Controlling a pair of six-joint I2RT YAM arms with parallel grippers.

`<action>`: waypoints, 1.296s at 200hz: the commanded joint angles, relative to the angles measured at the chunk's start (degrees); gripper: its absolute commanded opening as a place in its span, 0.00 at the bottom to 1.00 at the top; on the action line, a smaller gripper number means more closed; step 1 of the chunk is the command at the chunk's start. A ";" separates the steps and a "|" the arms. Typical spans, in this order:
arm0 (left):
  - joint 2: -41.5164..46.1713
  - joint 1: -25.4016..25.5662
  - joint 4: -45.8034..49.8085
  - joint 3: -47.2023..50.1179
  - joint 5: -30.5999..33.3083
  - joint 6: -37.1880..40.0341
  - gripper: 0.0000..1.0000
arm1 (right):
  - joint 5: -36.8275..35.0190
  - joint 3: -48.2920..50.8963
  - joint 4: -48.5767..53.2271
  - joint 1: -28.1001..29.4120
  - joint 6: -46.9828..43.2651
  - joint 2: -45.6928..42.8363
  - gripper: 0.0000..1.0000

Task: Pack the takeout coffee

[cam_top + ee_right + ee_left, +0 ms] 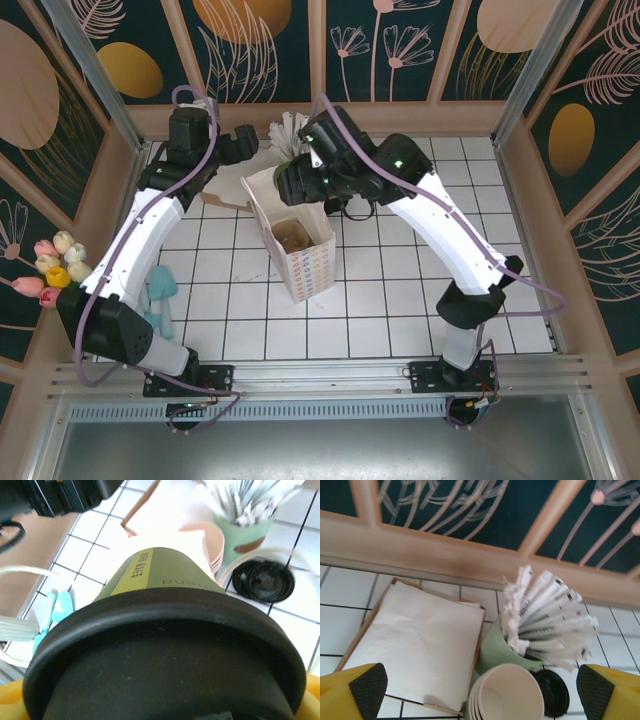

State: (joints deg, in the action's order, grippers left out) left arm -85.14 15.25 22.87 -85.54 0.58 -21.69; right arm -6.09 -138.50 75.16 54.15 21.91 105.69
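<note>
Takeout coffee (160, 645) at white bag (312, 268) mouth
Upper centre, right gripper (290, 185) clamps it for lowering in; left gripper (481, 687) spread wide, idle.

Bright, even overhead light – soft shadows, no harsh glare.

From the top view, the white tiled table (400, 300) is seen evenly lit and sharply rendered, with only short, faint shadows cast beside the white paper bag (312, 262) and under the arms. The left wrist view is softened throughout: the wrapped straws (545, 615) are slightly smeared, and the stack of white napkins (420, 640) is close to washed out. In the right wrist view the takeout coffee (160, 580) is held so near the lens that its dark top is lost to blur and its printing is barely legible – the loose black lid (263, 580) on the tiles behind is rendered somewhat sharper, and the pale wrappers at the upper edge are overexposed.
</note>
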 commanded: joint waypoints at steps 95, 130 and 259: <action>-10.19 -0.22 14.92 -11.49 -21.53 32.63 0.95 | 2.16 1.72 3.58 3.59 8.92 2.44 0.62; -12.70 -0.25 19.25 -14.89 -24.30 35.84 0.82 | 2.73 6.12 3.57 3.63 9.85 1.85 0.61; -8.45 -0.24 13.15 -8.59 -26.74 35.83 0.94 | 4.52 9.63 3.55 3.08 7.19 -1.34 0.60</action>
State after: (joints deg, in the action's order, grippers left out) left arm -95.88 15.20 36.71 -94.78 -23.75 12.25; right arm -2.72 -130.54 77.58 57.36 30.33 109.34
